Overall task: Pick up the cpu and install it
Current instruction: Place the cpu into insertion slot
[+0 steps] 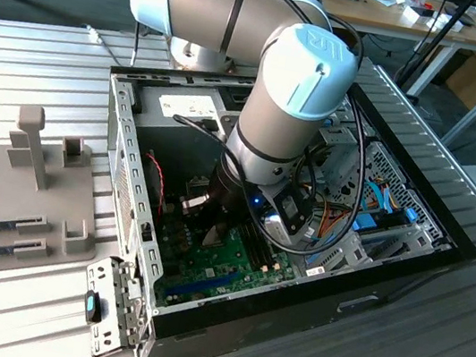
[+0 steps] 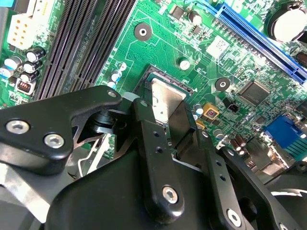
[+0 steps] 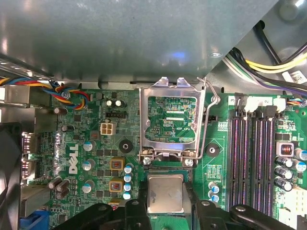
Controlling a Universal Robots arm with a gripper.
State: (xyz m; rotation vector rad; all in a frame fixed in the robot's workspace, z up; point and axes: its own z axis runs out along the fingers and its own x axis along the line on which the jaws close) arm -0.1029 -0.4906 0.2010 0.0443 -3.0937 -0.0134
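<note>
The cpu point(image 3: 165, 192), a small square chip with a silvery top plate, lies level between my black fingers point(image 3: 132, 209) and sits at the motherboard socket, just beside the raised metal socket frame point(image 3: 171, 82). Whether it rests in the socket or hovers just above it I cannot tell. In the second wrist view the cpu point(image 2: 165, 98) shows its green rim, and my gripper point(image 2: 166, 114) is shut on its two sides. In the exterior view my gripper point(image 1: 212, 229) reaches down into the open computer case point(image 1: 128, 215), over the green motherboard point(image 1: 206, 269).
The socket lever point(image 3: 207, 120) stands open beside the frame. Dark memory slots point(image 3: 252, 153) run alongside the socket, with capacitors and coloured cables point(image 3: 62, 93) around it. The case walls enclose the arm. On the exterior view's left a grey fixture tray point(image 1: 10, 188) holds memory sticks.
</note>
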